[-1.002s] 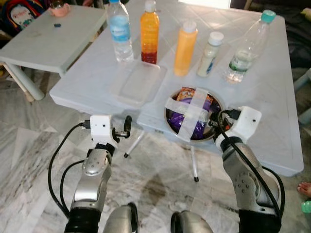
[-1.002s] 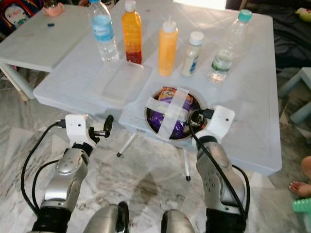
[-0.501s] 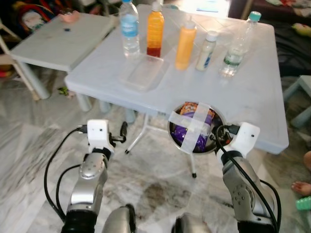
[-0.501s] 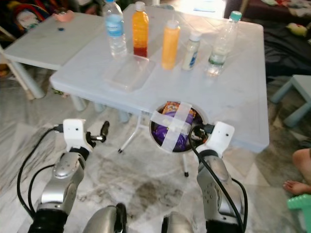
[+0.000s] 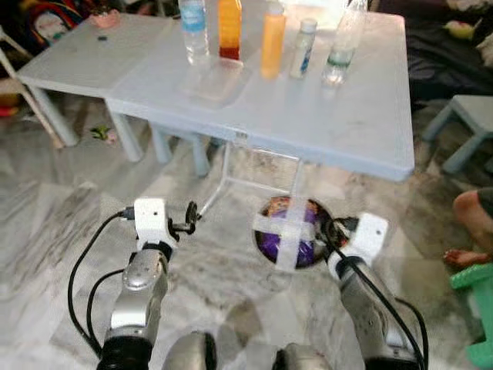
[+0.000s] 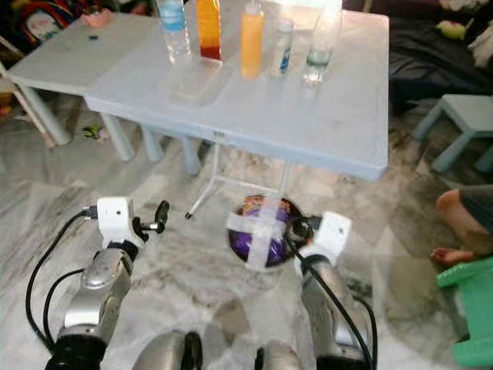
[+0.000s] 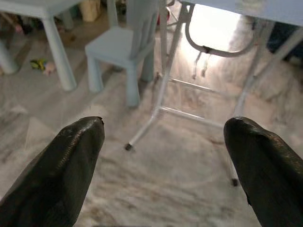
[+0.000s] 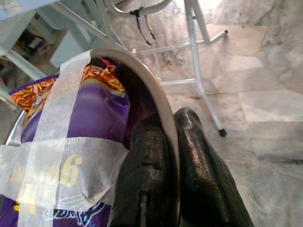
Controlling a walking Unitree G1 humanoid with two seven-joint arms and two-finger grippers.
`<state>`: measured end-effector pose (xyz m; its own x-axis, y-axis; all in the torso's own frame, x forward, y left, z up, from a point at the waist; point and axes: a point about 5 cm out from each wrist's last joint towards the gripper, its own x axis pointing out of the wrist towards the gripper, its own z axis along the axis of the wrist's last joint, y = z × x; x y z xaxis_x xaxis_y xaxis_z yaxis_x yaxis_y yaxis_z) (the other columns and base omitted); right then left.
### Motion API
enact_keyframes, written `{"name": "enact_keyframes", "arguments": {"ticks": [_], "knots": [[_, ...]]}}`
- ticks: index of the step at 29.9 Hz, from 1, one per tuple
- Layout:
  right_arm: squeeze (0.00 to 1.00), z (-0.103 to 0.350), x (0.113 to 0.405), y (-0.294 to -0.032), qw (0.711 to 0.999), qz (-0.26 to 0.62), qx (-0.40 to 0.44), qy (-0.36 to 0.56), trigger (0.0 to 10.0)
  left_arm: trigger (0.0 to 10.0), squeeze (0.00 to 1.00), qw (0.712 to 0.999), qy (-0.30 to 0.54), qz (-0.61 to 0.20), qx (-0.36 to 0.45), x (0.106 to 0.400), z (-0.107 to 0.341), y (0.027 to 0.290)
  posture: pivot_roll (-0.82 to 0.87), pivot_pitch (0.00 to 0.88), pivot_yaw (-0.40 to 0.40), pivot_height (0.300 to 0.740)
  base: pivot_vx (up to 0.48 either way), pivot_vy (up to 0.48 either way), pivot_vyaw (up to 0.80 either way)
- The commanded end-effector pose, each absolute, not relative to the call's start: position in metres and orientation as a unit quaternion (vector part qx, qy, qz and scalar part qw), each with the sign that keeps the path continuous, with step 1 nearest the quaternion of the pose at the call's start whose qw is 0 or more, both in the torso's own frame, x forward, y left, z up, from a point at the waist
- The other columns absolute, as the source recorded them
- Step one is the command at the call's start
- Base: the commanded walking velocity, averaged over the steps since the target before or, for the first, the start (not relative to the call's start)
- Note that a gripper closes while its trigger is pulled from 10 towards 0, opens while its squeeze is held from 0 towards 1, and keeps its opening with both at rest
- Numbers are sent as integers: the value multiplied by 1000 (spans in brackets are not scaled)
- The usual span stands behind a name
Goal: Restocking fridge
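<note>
Carrying: right gripper (image 8: 170,142) is pinching the rim of the steel bowl (image 5: 263,245), one finger inside and one outside, jaws closed on the thin edge.
Bowl contents: purple snack packet (image 8: 80,123) is sitting under a cross of white tape (image 5: 286,239).
Bowl position: it is hanging over the marble floor (image 5: 62,223), clear of the white table (image 5: 347,131), to the inner side of the right wrist.
Left gripper (image 7: 163,156): fingers are standing wide apart, holding nothing, beside the bowl but well apart.
Still on the table: bottles (image 5: 273,40) and a clear container (image 5: 214,80).
Fridge: I cannot tell which way it is lying.
</note>
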<state>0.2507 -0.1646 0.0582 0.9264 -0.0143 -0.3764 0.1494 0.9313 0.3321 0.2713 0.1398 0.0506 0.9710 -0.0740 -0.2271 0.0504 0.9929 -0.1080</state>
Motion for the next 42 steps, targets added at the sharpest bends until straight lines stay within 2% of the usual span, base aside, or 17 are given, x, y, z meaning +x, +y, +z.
{"name": "enact_keyframes", "arguments": {"ticks": [1, 5, 11, 12, 17, 26, 28, 33, 42], "knots": [[0, 60, 251, -168, 965, -45, 188, 177, 10000, 10000, 0, 993, 107, -33, -43, 273, 54, 142, -65, 7, 37, 740, -289, 0, 0], [0, 64, 253, -162, 967, -10, 193, 164, 10000, 10000, 0, 994, 98, -39, -40, 276, 56, 141, -59, 2, 37, 740, -138, 0, 114], [0, 74, 254, -147, 972, 43, 185, 137, 10000, 10000, 0, 994, 94, -36, -38, 275, 57, 143, -50, 17, 40, 740, 0, 0, 800], [0, 74, 253, -144, 971, 55, 191, 135, 10000, 10000, 0, 992, 104, -48, -57, 271, 54, 143, -50, 21, 43, 740, 0, 0, 800], [0, 75, 251, -145, 972, 63, 184, 129, 10000, 10000, 0, 990, 118, -43, -66, 262, 48, 144, -49, 45, 31, 740, 0, 0, 800], [0, 76, 260, -147, 973, 61, 187, 125, 10000, 10000, 0, 993, 87, -52, -63, 274, 61, 137, 4, 59, -23, 740, 0, 0, 800], [0, 83, 268, -139, 971, 85, 194, 113, 10000, 10000, 0, 996, 66, -24, -57, 278, 70, 142, 8, 66, -9, 740, 0, 0, 800], [0, 88, 270, -137, 974, 100, 178, 98, 10000, 10000, 0, 997, 65, -8, -42, 272, 70, 150, 17, 70, 3, 740, 0, 0, 800], [0, 88, 259, -160, 982, 58, 163, 78, 10000, 10000, 0, 998, 62, 33, -7, 251, 70, 185, 15, 88, 32, 740, 0, 0, 800]]}}
